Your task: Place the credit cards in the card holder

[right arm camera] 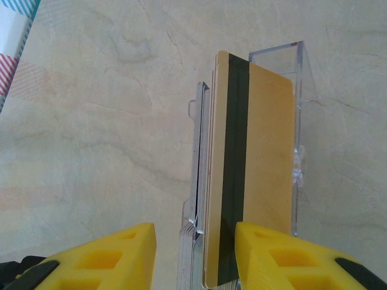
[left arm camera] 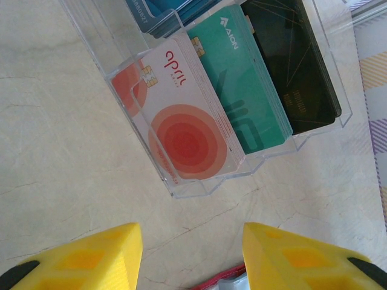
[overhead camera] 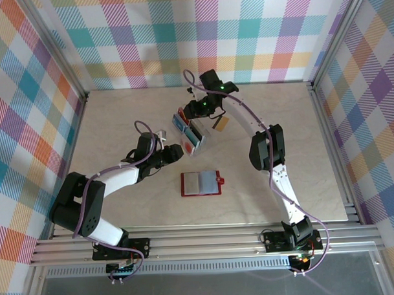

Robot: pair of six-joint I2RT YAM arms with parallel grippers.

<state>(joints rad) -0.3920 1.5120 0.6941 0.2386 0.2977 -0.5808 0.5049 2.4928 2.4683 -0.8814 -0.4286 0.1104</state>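
The card holder point(overhead camera: 201, 183) lies open on the table, red with grey inner pockets; its red edge point(left arm camera: 221, 281) shows just below my left gripper. Credit cards stand in a clear slotted rack point(overhead camera: 191, 133): a white-red card point(left arm camera: 181, 127), a teal card point(left arm camera: 242, 90), a dark card point(left arm camera: 296, 66) and blue ones point(left arm camera: 169, 12). My left gripper point(left arm camera: 192, 241) hangs open short of the rack's near end, with nothing between its fingers. My right gripper point(right arm camera: 195, 241) straddles the upright cards at the rack's far end. A gold card with a dark stripe point(right arm camera: 266, 151) sits by its right finger; a gap remains at the left finger.
The rack's clear end wall point(right arm camera: 297, 90) rises just beyond the gold card. The plaid enclosure walls point(overhead camera: 33, 95) and the aluminium frame rail point(overhead camera: 207, 241) bound the marbled table point(overhead camera: 128, 208). Both arms reach in toward the rack from either side.
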